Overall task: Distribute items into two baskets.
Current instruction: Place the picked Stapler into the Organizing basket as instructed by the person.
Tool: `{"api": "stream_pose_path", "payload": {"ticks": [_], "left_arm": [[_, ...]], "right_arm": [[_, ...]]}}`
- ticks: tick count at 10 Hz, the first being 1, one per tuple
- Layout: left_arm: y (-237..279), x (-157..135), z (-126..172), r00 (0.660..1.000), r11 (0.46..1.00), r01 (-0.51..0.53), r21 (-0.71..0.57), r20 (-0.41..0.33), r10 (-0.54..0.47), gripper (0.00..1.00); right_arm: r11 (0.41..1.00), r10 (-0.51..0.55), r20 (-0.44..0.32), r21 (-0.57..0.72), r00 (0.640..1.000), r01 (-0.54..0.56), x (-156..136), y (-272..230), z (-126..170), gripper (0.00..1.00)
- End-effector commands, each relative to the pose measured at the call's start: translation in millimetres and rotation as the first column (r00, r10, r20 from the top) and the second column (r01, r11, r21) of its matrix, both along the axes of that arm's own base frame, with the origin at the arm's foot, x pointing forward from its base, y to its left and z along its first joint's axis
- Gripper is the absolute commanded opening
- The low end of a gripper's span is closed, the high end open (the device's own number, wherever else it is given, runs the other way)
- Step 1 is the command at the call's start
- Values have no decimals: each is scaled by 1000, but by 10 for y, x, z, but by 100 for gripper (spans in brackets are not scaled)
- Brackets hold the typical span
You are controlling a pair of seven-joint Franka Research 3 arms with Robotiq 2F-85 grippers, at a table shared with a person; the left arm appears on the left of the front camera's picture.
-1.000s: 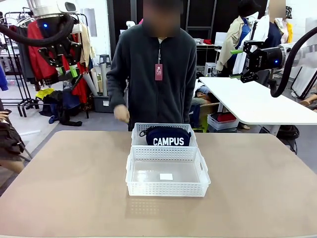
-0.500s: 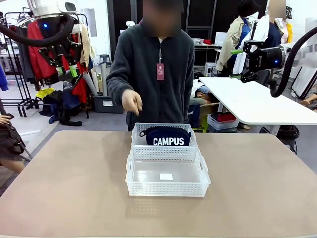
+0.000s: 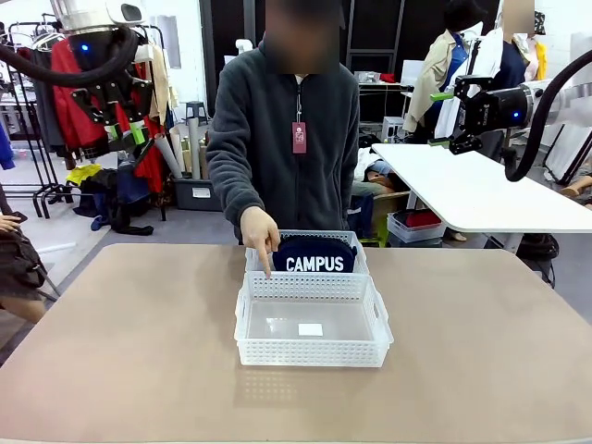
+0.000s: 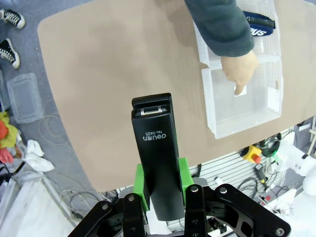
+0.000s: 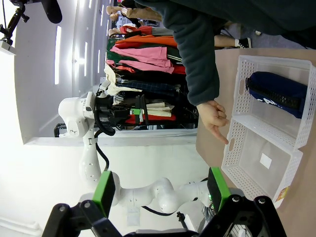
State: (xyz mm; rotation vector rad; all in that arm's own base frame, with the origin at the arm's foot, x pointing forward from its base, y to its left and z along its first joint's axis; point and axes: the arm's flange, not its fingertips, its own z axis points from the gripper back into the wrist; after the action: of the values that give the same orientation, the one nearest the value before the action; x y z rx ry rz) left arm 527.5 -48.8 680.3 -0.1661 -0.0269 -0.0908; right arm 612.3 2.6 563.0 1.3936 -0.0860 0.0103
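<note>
Two white lattice baskets sat side by side on the tan bench, touching along their long sides. The near basket lay on the robot's side and held only a small white label on its floor. The far basket, directly behind the near basket toward the person, held the navy CAMPUS pouch, which leaned up above that basket's rim with its white lettering facing the robot.

The person stood at the far side of the bench, beyond the far basket. The person's hand reached down with the index finger pointing at the left end of the near basket's far wall, where the two baskets met; in the left wrist view the same hand hung over the near basket.

The left claw was clenched on the black stapler, its green pads pressed to both sides of the stapler's body. In the front view it hung high, well to the left of the near basket and above the bench level. The right claw was released, its green-padded fingers spread wide with nothing between them; it was raised well to the right of the near basket and beyond it.
</note>
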Motion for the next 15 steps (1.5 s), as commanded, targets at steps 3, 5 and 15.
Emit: {"api": "stream_pose_path", "payload": {"ticks": [3, 5, 15], "left_arm": [[1, -28, 24, 1000, 1000, -7, 1, 2, 7, 0], [0, 0, 0, 1000, 1000, 0, 0, 0, 0, 0], [-1098, -552, 399, 587, 631, 741, 230, 235, -775, 0]], "right_arm": [[1000, 2, 1, 1, 1000, -2, -9, 6, 34, 100], [1000, 2, 1, 1, 1000, -2, -9, 6, 34, 100], [1000, 2, 1, 1, 1000, -2, -9, 6, 34, 100]]}}
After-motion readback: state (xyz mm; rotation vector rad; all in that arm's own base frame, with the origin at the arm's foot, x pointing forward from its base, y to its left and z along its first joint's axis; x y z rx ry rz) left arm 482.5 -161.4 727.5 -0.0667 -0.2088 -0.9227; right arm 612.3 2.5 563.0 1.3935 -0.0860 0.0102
